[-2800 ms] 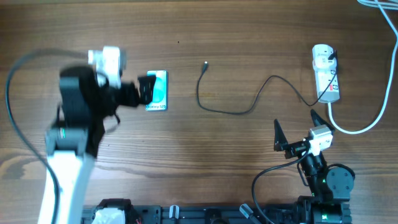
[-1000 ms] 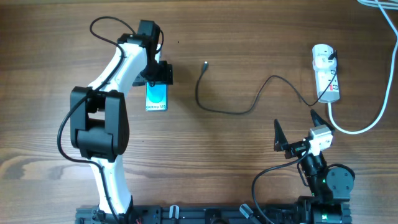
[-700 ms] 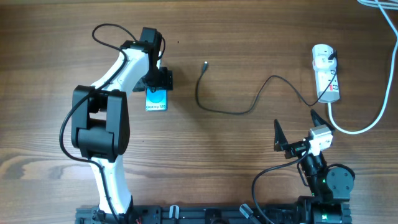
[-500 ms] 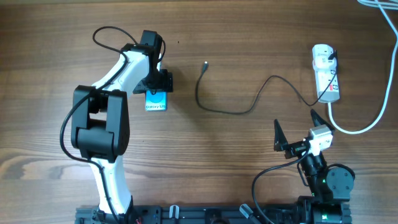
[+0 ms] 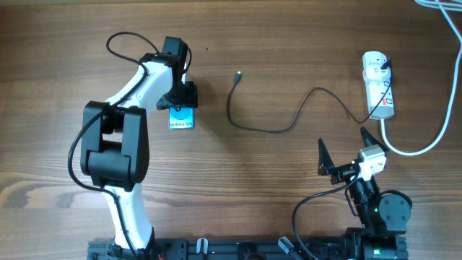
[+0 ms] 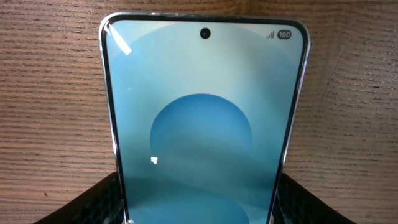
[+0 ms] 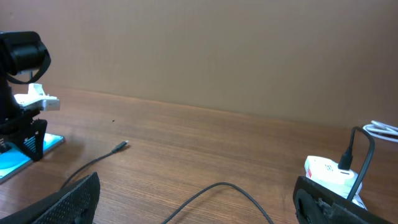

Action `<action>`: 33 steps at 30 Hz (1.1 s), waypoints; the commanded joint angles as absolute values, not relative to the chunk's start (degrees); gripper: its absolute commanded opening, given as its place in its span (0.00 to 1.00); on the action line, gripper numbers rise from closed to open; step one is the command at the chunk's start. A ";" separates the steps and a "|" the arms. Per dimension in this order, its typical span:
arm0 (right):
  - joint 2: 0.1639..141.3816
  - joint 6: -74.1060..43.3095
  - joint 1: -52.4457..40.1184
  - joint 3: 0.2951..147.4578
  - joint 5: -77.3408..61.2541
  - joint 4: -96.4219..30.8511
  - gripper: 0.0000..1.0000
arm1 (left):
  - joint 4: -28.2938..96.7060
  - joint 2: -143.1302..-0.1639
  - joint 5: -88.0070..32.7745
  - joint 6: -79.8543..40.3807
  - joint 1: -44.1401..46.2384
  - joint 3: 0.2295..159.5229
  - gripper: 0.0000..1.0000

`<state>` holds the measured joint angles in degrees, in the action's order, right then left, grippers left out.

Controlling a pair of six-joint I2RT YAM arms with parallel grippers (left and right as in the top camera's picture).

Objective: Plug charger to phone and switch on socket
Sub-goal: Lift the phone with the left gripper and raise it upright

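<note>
Wood-grain table fills the overhead view. The left gripper sits over the far short edge of the phone, and the near edge with its white lettering shows below it. The connector tip of the charger lies right of the phone, well apart, with bare wood between. The cable loops right to the socket near the right table edge. A white cord curves from the socket toward the top right corner. The right gripper hangs near the front edge, below the socket, with its fingers spread wide and apart from every object (open wood runs from it up to the cable).

Left wrist: the phone lies flat, screen up, filling most of the frame. The fingers flank both long edges at the lower corners. They press on the edges. Wood shows on either side of the phone and past its top edge.

Right wrist: the fingers stand wide at the lower corners. The phone and left gripper are at far left, the connector tip is on open wood, and the socket is at right. A brown wall rises behind the far table edge.
</note>
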<state>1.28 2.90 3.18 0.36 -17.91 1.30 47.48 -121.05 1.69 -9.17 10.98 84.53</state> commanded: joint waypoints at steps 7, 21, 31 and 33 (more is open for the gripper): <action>0.97 3.01 2.96 0.30 -17.54 1.43 1.00 | 55.59 -118.98 1.58 -9.72 11.14 90.96 0.65; 0.97 3.01 2.96 0.30 -17.54 1.43 1.00 | 55.94 -99.13 -7.20 -11.22 11.14 92.71 0.67; 0.97 3.01 2.96 0.30 -17.54 1.43 1.00 | 54.19 -93.36 -11.90 -20.43 11.14 92.71 0.69; 0.97 3.01 2.96 0.30 -17.54 1.43 1.00 | 53.56 -93.36 -12.21 -21.74 11.14 92.71 0.69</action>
<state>1.28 2.90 3.18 0.36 -17.91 1.30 54.63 -95.00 -10.04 -18.09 10.98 91.15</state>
